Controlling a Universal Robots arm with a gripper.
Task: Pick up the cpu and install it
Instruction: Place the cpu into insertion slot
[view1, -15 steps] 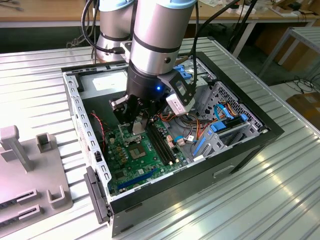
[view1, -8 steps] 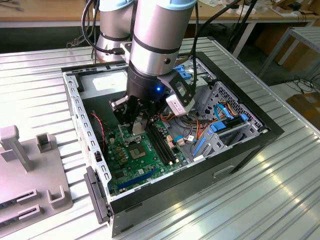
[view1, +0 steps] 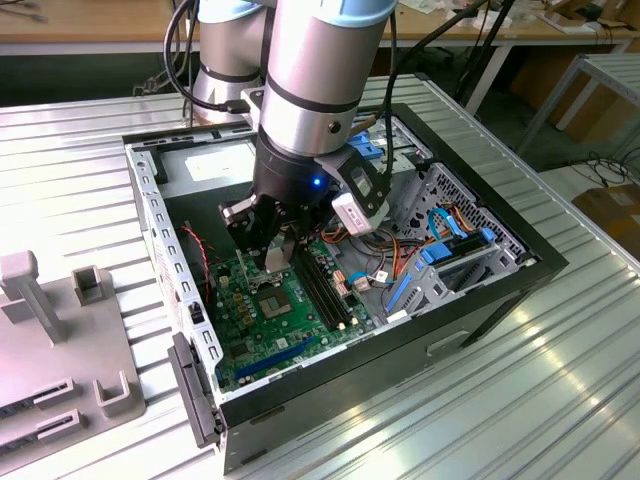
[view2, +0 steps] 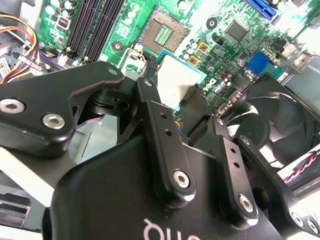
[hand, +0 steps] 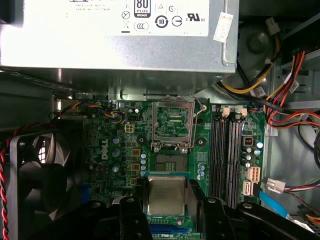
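Since the gripper (view1: 268, 246) clenches the cpu (hand: 166, 196) by opposite edges, the chip hangs level. It is raised, apparently just short of the open socket (hand: 170, 161).

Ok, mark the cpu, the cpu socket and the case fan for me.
cpu (hand: 166, 196), first wrist view: the middle of its silver metal top.
cpu socket (view2: 162, 31), second wrist view: the middle of its open contact field.
case fan (view2: 280, 107), second wrist view: one of its black blades.
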